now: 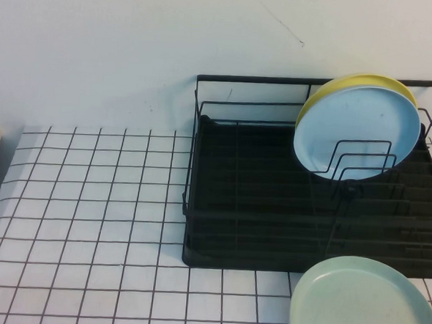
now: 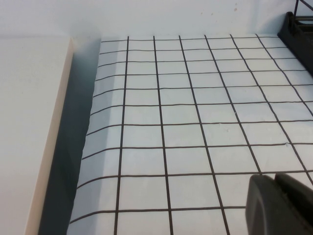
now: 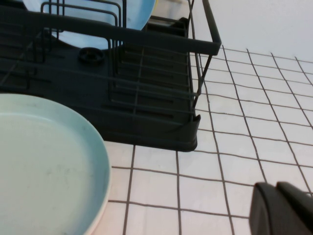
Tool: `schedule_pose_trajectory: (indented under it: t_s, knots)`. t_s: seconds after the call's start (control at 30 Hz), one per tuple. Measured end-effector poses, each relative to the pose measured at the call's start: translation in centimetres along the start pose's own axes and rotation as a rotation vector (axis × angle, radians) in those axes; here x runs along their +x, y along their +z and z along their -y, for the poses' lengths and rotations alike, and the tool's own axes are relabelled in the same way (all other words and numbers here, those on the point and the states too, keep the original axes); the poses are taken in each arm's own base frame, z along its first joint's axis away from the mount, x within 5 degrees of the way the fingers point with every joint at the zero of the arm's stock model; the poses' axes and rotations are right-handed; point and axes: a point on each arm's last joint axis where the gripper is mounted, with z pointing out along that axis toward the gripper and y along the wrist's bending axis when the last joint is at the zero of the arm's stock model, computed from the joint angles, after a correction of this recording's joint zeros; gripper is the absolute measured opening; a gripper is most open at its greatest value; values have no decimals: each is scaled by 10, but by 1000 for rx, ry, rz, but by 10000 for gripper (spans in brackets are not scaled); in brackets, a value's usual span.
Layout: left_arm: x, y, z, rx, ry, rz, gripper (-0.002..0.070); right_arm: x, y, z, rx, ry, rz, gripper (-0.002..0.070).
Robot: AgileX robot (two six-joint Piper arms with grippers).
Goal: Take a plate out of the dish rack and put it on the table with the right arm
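The light blue plate (image 1: 357, 130) stands upright in the wire dividers of the black dish rack (image 1: 257, 208), leaning on a yellow plate (image 1: 353, 82) behind it. It also shows in the right wrist view (image 3: 98, 19) inside the rack (image 3: 146, 112). Neither arm shows in the high view. My right gripper (image 3: 276, 187) is shut and empty, low over the tiled table (image 3: 234, 147), to the right of the rack. My left gripper (image 2: 274, 177) is shut and empty over the table (image 2: 186, 107), far left of the rack.
A pale green plate (image 1: 365, 303) lies flat on the table in front of the rack's right part, and shows in the right wrist view (image 3: 44, 166). A beige board (image 2: 29, 122) borders the table's left edge. The rack's corner (image 2: 298, 29) shows in the left wrist view.
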Motion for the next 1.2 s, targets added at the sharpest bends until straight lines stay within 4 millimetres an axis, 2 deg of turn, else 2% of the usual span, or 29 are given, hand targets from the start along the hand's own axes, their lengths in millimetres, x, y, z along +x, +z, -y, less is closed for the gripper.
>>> schedule_pose_trajectory:
  t_s: [0.37,0.47,0.7,0.8,0.9,1.03,1.1,1.2]
  knots:
    - [0,0,0,0,0,0,-4,-3,0,0,3,0,41,-4]
    - [0,0,0,0,0,0,-4,-14,0,1,13,0,176,-4]
    - [0,0,0,0,-5,0,-4,-53,-18,4,73,-72,653,-4]
    - [0,0,0,0,-5,0,-4,-65,-28,5,88,-58,820,-4]
    - [0,0,0,0,-5,0,-4,-70,-35,7,101,-26,913,-4]
    - [0,0,0,0,-5,0,-4,-67,-31,7,95,1,862,-4]
    - [0,0,0,0,-5,0,-4,-64,-26,7,77,17,763,-4]
    - [0,0,0,0,-5,0,-4,-74,-30,9,54,35,616,-4]
